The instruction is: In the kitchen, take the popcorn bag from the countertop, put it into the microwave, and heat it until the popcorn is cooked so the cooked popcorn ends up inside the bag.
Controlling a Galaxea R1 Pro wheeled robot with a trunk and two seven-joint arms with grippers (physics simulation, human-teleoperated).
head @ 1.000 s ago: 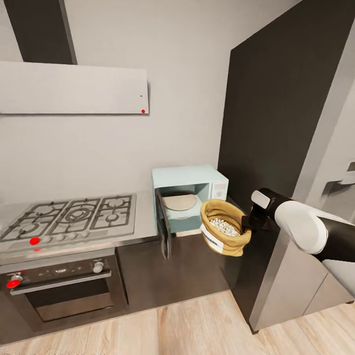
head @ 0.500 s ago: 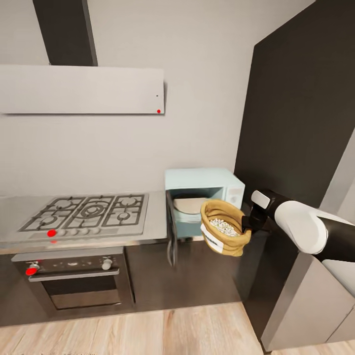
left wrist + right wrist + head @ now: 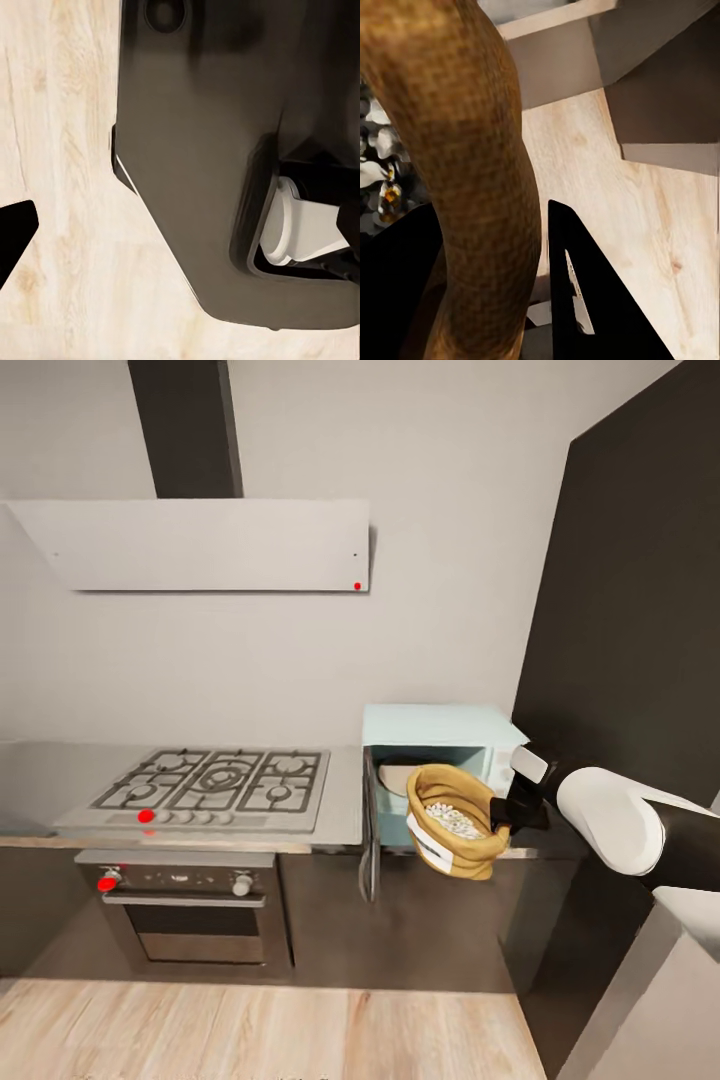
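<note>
right gripper (image 3: 503,812) is clenched on the rolled rim of the popcorn bag (image 3: 452,832), holding it up in the air at centre right of the head view, just in front of the open microwave (image 3: 440,745). the bag sits tilted, mouth up and toward the camera, white popcorn (image 3: 452,820) showing inside, white label on its lower left side. the microwave door (image 3: 369,838) hangs swung out to the left, edge-on to us, and a pale round plate shows in the cavity behind the bag's rim. the microwave stands on the countertop (image 3: 345,800) at the right end, against the tall dark cabinet (image 3: 630,610). left of it, the gas hob (image 3: 215,785) with a red dot on its front strip, the oven (image 3: 190,905) below, the white hood (image 3: 210,545) above in the upper left.

right wrist view: the bag's woven brown rim (image 3: 465,172) runs big through the frame, one black finger (image 3: 585,292) pressed beside it, popcorn bits at the left edge, wood floor (image 3: 615,187) beyond.

left wrist view: floor and the robot's dark base (image 3: 217,165); one black fingertip (image 3: 13,229) at the left edge, cannot tell whether that gripper is released or closed.
</note>
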